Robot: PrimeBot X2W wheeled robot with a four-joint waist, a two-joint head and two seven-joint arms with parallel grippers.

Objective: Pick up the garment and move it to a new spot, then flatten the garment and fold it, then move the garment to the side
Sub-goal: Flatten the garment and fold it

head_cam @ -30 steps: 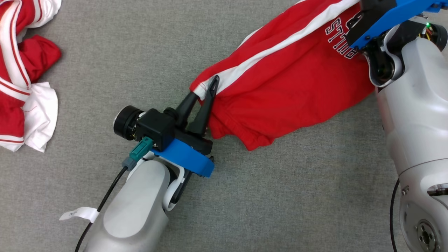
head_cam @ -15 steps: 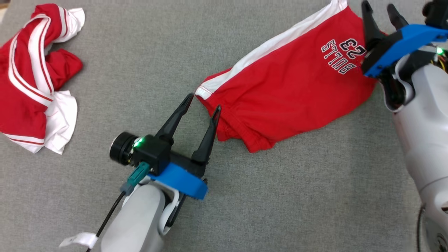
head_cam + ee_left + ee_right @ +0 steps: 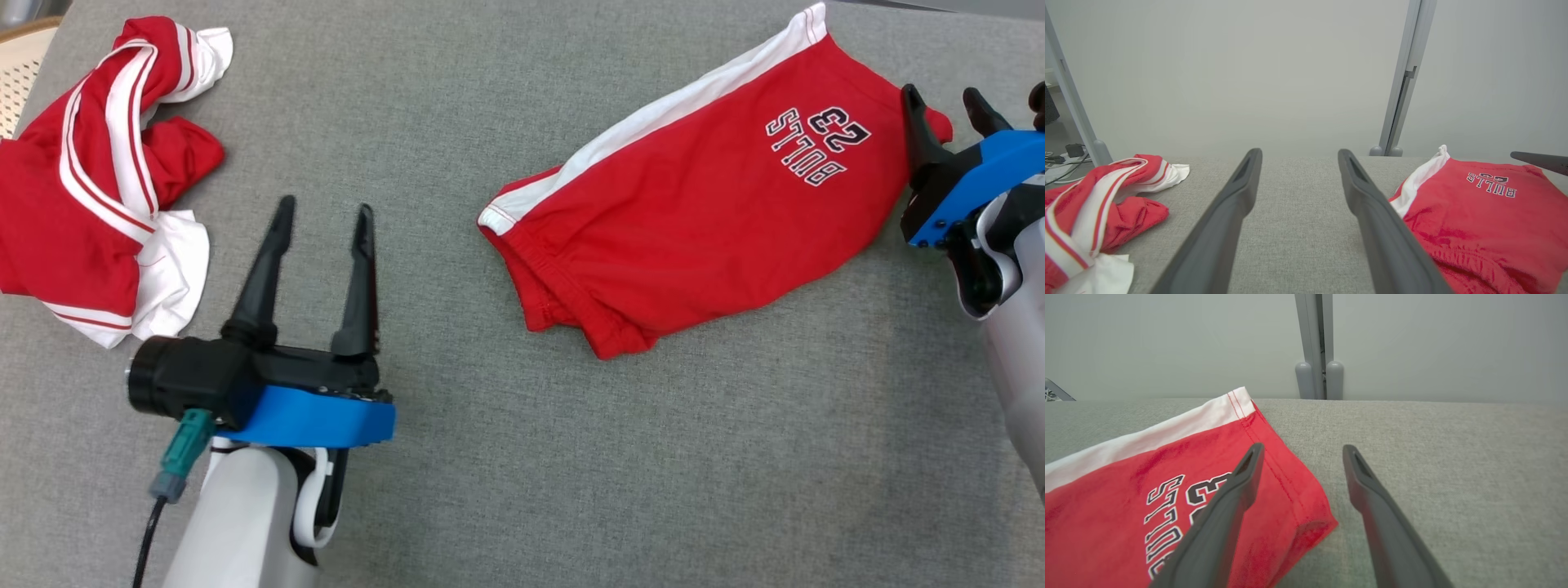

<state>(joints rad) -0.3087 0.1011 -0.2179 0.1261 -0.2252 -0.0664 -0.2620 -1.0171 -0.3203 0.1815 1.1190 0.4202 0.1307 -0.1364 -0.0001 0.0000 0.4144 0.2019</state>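
The garment (image 3: 694, 204) is a pair of red shorts with a white side stripe and "BULLS 23" print, lying folded on the grey table at centre right; it also appears as the garment (image 3: 1486, 220) and the garment (image 3: 1167, 486) in the wrist views. My left gripper (image 3: 324, 216) stands open and empty to the garment's left, well apart from its waistband. Beside the garment's right corner my right gripper (image 3: 947, 102) is open, with nothing between its fingers.
A second red and white garment (image 3: 106, 180) lies crumpled at the table's far left. The grey table (image 3: 571, 457) stretches bare in front. A grey post (image 3: 1316, 343) rises behind the table's back edge.
Both grippers opened and let go of the garment, then drew back from it; the left one moved well to the left. The camera view also shifted.
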